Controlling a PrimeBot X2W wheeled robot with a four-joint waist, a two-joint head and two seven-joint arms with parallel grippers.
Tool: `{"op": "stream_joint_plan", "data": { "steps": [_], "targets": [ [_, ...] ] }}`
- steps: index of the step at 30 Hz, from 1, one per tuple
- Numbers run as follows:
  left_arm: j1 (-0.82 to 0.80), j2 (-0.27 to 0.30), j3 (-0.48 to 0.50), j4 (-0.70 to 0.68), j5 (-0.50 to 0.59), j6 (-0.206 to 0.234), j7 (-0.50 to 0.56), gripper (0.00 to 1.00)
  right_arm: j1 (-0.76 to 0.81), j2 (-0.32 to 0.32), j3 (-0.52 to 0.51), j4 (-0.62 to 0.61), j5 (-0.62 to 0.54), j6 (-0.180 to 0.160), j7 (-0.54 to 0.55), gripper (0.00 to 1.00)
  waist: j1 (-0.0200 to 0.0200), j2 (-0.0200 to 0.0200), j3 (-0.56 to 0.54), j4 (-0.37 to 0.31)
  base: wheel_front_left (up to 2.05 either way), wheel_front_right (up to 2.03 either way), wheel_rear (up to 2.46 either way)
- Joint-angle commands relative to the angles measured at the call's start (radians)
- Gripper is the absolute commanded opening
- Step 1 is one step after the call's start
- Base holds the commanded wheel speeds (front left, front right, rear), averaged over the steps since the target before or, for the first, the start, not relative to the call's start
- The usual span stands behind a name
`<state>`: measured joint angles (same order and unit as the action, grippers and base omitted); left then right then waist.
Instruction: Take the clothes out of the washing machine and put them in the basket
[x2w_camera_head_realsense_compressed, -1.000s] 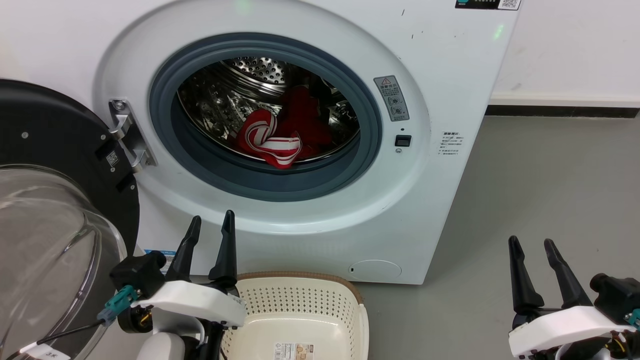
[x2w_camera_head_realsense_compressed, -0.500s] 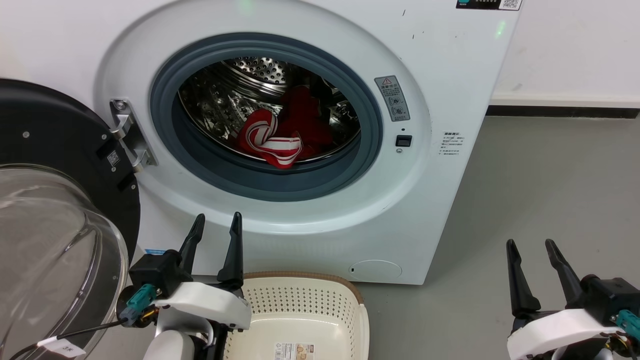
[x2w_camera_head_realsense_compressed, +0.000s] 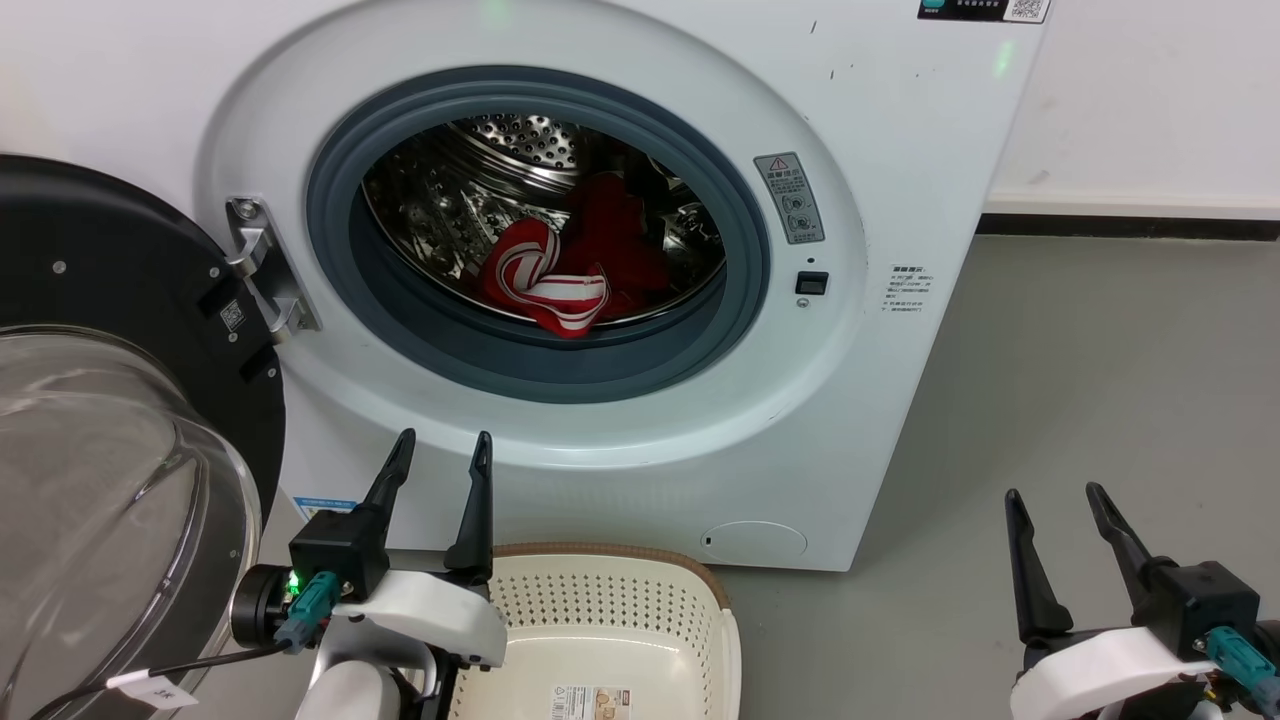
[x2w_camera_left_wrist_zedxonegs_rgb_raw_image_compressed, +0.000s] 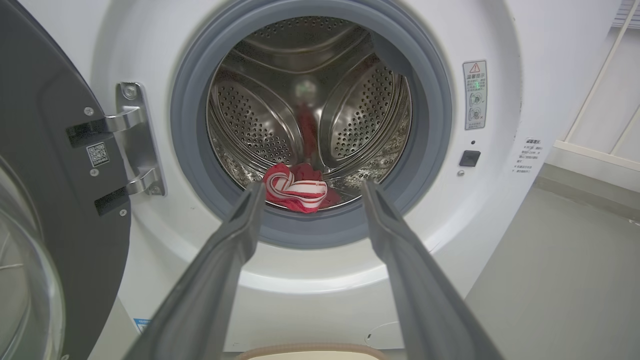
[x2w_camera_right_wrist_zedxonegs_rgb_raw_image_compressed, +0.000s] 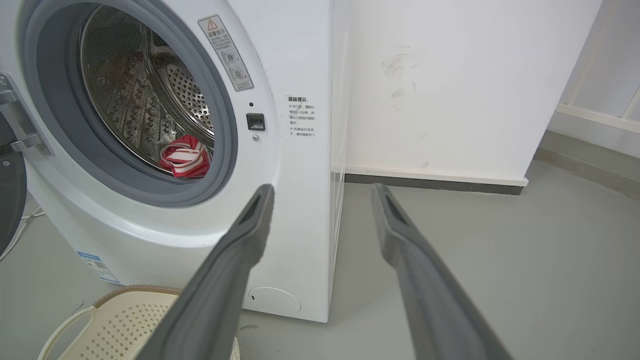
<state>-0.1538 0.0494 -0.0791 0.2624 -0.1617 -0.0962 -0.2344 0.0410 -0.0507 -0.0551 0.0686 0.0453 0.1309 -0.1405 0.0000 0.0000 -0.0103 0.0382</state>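
Item: large white front-loading washing machine (x2w_camera_head_realsense_compressed: 880, 420), its black-framed glass door (x2w_camera_head_realsense_compressed: 110, 270) swung wide to your left.
Item: clothes, both in the perforated steel drum (x2w_camera_head_realsense_compressed: 440, 210). The red garment with broad white stripes (x2w_camera_head_realsense_compressed: 545, 290) lies at the front lip, the plain dark red garment (x2w_camera_head_realsense_compressed: 612, 235) behind it (the two touch).
Item: small cream perforated plastic basket (x2w_camera_head_realsense_compressed: 600, 605), on the grey floor (x2w_camera_head_realsense_compressed: 1090, 380) just before the washer.
Item: your left gripper (x2w_camera_head_realsense_compressed: 445, 437), fingers spread and empty, at the basket's left rim.
Item: your right gripper (x2w_camera_head_realsense_compressed: 1053, 492), likewise spread, over the floor well to the right.

Left gripper (x2w_camera_head_realsense_compressed: 445, 438), right gripper (x2w_camera_head_realsense_compressed: 1052, 492): long dark fingers (x2w_camera_head_realsense_compressed: 476, 510), white wrist shells (x2w_camera_head_realsense_compressed: 440, 615), teal connectors (x2w_camera_head_realsense_compressed: 312, 598), black cable (x2w_camera_head_realsense_compressed: 200, 662).
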Motion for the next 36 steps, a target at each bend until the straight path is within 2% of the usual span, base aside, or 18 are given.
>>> {"op": "stream_joint_plan", "data": {
  "steps": [1,15,23,36],
  "targets": [
    [-0.018,0.001,0.000,0.001,0.022,0.004,-0.010,1.00,0.007,0.001,0.000,0.000,-0.023,0.000,-0.008,1.00,0.0000,0.0000,0.000,0.001,0.00,0.00,0.00],
    [-0.012,0.001,-0.009,0.007,0.081,0.018,-0.033,1.00,0.011,0.001,0.004,0.017,-0.077,0.000,-0.029,1.00,0.0000,0.0000,-0.001,0.004,0.00,0.00,0.00],
    [-0.011,0.001,0.000,0.012,0.051,0.015,-0.032,1.00,0.007,0.001,0.006,0.031,-0.055,0.000,-0.033,1.00,0.0000,0.0000,-0.001,0.004,0.00,0.00,0.00],
    [-0.034,0.001,0.004,0.028,0.070,0.021,-0.032,1.00,-0.008,0.001,0.011,0.028,-0.044,0.000,-0.031,1.00,0.0000,0.0000,0.013,0.004,0.00,0.00,0.00]
  ]
}}
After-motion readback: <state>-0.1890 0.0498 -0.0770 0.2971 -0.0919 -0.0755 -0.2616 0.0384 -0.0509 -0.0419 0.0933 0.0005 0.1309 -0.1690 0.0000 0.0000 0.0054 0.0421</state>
